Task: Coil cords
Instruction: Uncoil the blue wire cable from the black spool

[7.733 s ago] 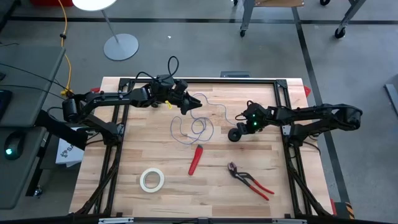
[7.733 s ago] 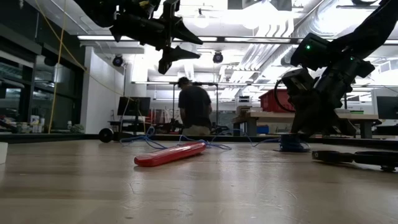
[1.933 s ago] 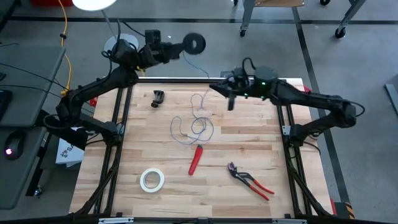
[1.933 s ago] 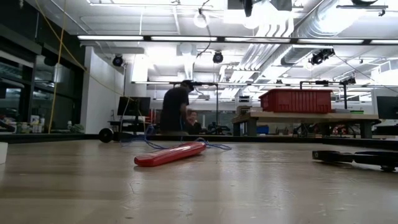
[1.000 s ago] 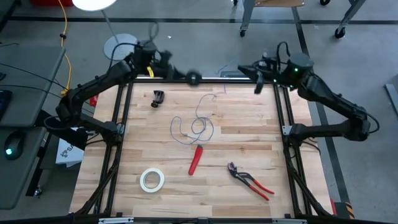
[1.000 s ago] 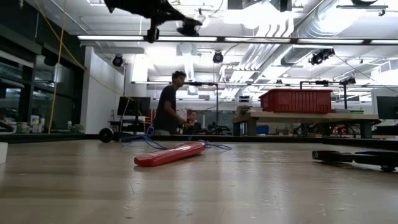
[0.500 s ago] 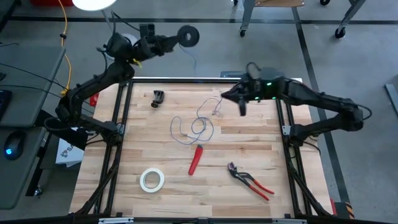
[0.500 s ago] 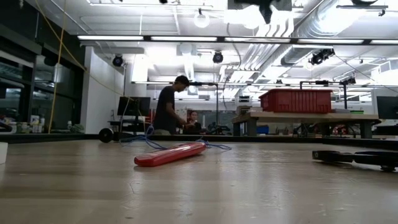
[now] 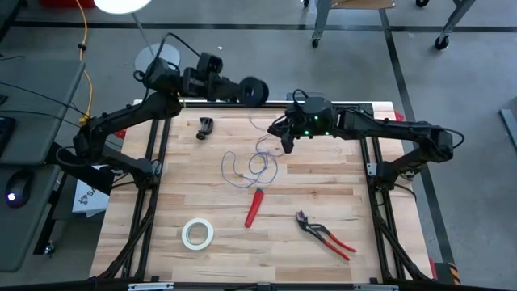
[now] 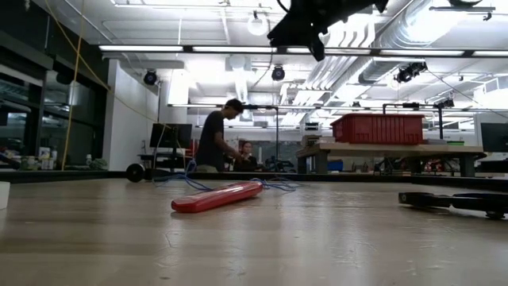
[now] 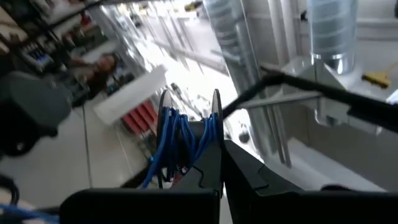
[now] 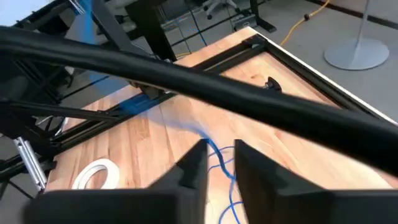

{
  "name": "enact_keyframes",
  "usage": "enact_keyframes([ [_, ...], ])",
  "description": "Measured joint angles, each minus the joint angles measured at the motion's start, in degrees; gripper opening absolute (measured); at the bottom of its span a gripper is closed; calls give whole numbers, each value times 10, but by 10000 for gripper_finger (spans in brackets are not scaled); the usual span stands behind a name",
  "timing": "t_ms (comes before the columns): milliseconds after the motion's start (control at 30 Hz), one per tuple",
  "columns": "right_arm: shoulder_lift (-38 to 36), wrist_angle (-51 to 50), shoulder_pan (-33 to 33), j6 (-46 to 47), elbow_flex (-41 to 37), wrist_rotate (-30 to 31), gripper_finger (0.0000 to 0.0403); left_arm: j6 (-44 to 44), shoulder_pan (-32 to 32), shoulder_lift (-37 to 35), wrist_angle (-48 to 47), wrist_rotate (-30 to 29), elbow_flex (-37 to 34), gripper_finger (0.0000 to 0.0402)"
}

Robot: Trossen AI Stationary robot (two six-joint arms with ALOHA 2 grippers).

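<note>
L gripper [image 9: 236,89] is clamped on the black spool [image 9: 254,90], held high past the table's 12 o'clock edge; some blue wire [image 11: 177,140] is already wound on it. R gripper [image 9: 284,139] hovers at about 1 o'clock, jaws slightly parted with the wire [image 12: 219,163] running between them; can't tell if it's pinched.

Rest of the wire [image 9: 250,166] lies in loose loops mid-table.

Risks, my guess:
- wire slips out of R jaws, so the winding goes slack
- loops knot as they're drawn up

Nearby: small black clip [image 9: 205,128] at 11, red tool [image 9: 254,207] just at 6 of the loops, could catch wire. Tape roll [image 9: 197,234] at 7 and pliers [image 9: 323,234] at 5 sit well apart.
</note>
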Motion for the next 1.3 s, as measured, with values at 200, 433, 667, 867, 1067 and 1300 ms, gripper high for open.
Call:
enact_keyframes([
  [200, -31, 16, 0, -47, 3, 37, 171, 39, -8, 0, -14, 57, 0, 0],
  [433, -50, 19, -1, -91, 70, -21, 189, 107, 9, 1, -76, 72, 0, 0],
  [667, -42, 5, 1, -165, 112, 33, 190, 139, 10, 2, -79, 54, 0, 0],
  [867, -42, -113, 5, -115, 113, -13, 186, 171, 23, 0, -68, 5, 0, 0],
  [1067, -45, -126, 23, -70, 113, -113, 186, 191, 40, 0, -77, -13, 0, 0],
  [1300, -60, -156, 32, -64, 112, 18, 186, 197, 41, 1, -79, 12, 0, 0],
])
